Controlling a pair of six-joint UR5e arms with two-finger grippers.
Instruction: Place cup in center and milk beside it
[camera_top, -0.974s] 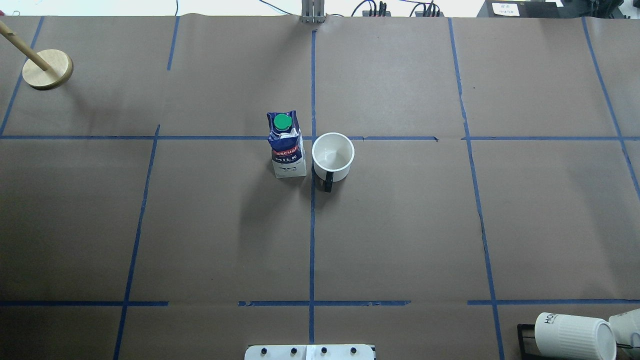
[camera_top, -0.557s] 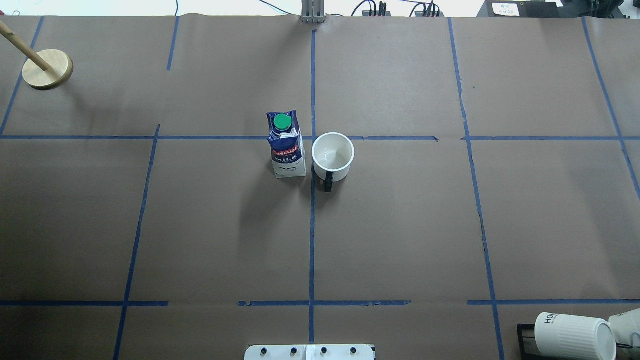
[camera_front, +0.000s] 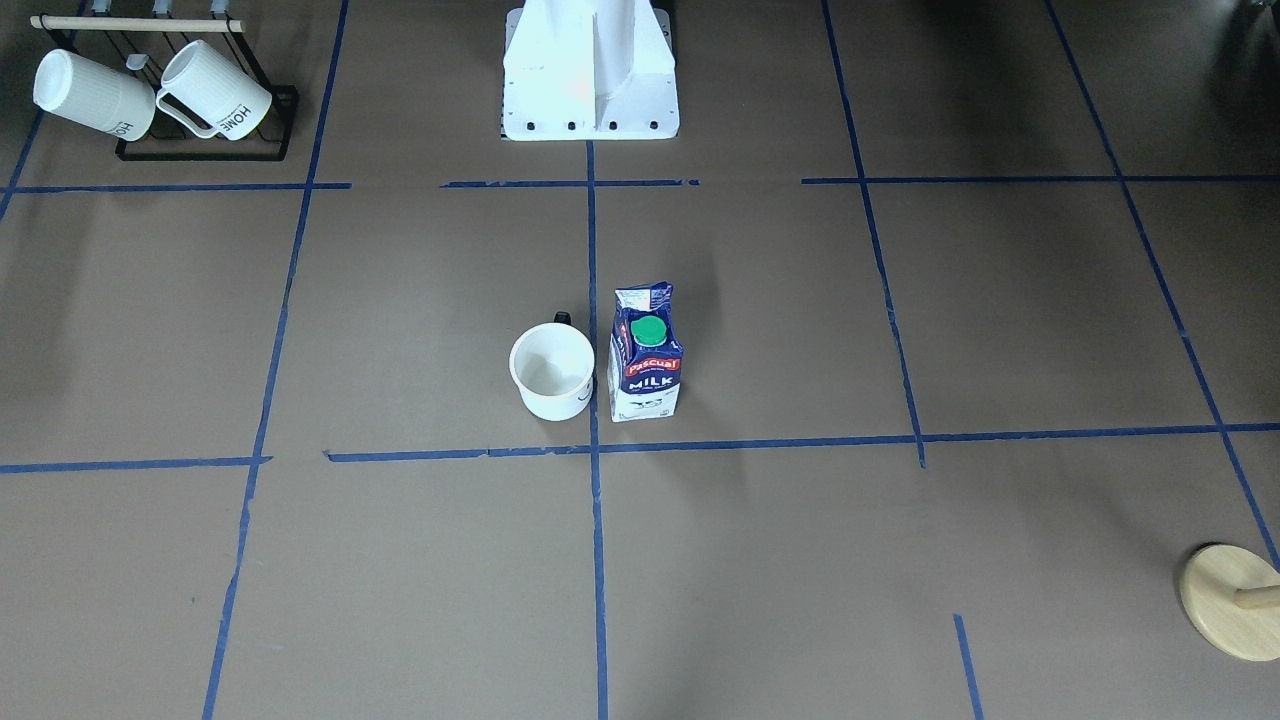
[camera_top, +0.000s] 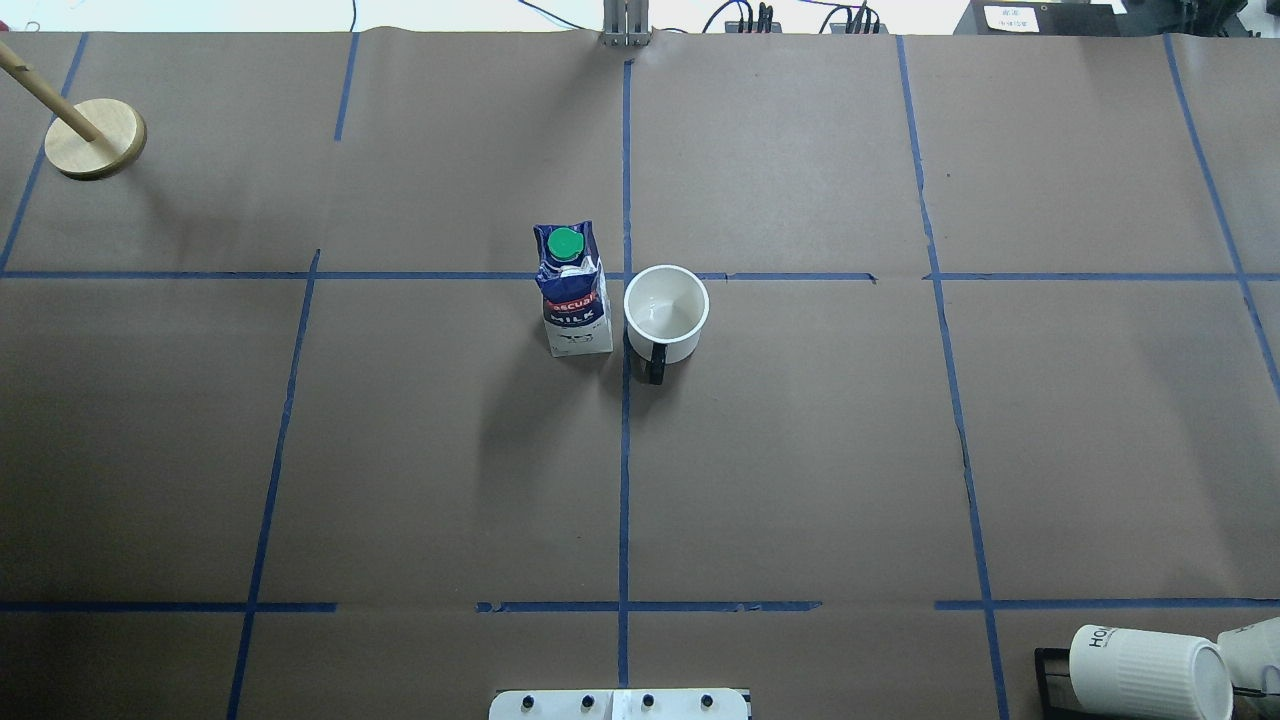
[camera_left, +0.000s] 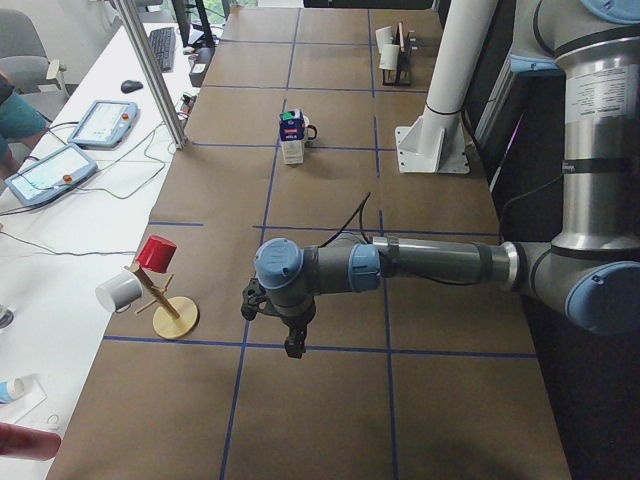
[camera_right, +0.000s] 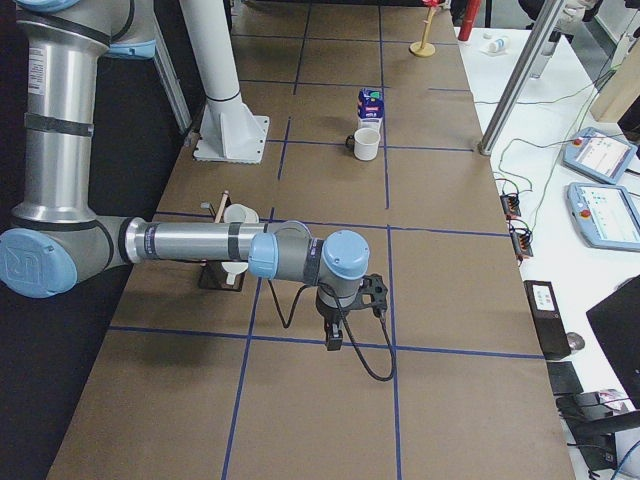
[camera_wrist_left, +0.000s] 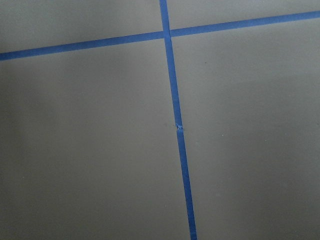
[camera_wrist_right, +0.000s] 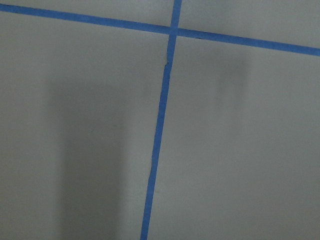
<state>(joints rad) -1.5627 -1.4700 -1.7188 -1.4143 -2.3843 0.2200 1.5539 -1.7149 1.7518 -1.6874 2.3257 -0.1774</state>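
Two things stand by the center (camera_top: 626, 276), a crossing of blue tape lines on matte brown paper. One is a smooth, round white cup (camera_top: 666, 313), upright and empty, its dark handle toward the robot. The other is a boxy gable-top milk (camera_top: 574, 295) carton, dark blue and white with a round green cap, and taller than the cup. The cup sits just right of the crossing and the milk just left of it, with a tape line running between them. Two ribbed white mugs (camera_front: 95, 95) hang on one black wire rack (camera_front: 270, 110) at the robot's right corner. One wooden stand (camera_top: 95, 138) with a disc base sits at the far left. Both arms reach out above the table, well apart from the cup. The left gripper (camera_left: 293, 347) and right gripper (camera_right: 334, 343) point down over bare paper, and whether either claw is released or clenched I cannot tell.
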